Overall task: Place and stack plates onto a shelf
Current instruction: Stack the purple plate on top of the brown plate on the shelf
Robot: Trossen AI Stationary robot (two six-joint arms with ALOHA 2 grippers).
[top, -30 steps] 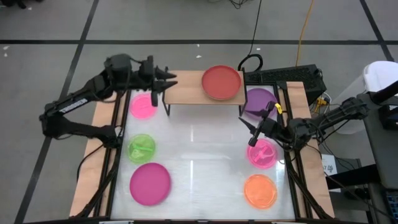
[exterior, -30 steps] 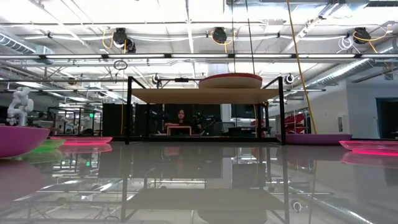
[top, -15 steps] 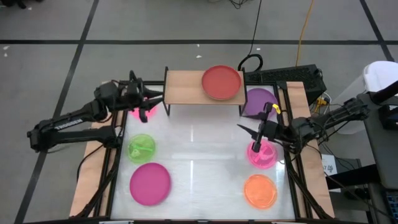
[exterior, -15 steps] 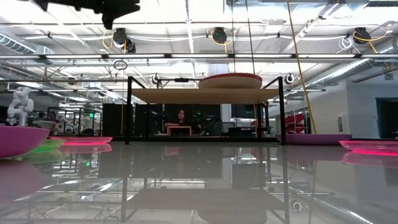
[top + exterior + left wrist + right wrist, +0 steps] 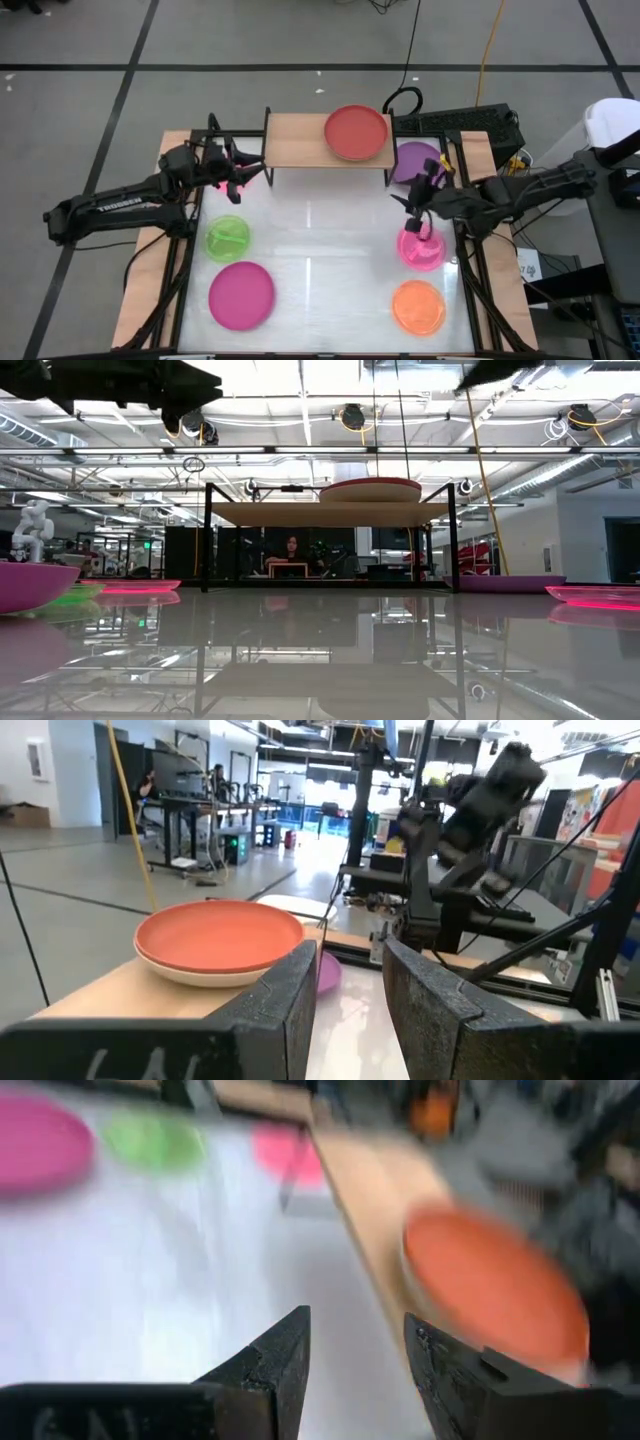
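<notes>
Nearest me, magenta plate (image 5: 241, 295) and orange plate (image 5: 418, 307) sit untouched on the counter. Right pincer (image 5: 417, 212), released and empty, hovers high above the counter. Left pincer (image 5: 236, 173), also released, sits beside the shelf (image 5: 300, 146), where the red plate (image 5: 355, 132) is stacked.

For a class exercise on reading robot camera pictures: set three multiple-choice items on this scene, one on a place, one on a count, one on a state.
1. Where is the red plate?
A. on the shelf
B. on the white tabletop
C. in a gripper

2. How many green plates show in the high view?
A. none
B. one
C. three

3. The left gripper's fingers are:
A. shut on a plate
B. apart, holding nothing
C. out of view

Answers:
1 A, it rests on the wooden board.
2 B, only the green plate.
3 B, the left wrist view shows an empty gap.
</notes>
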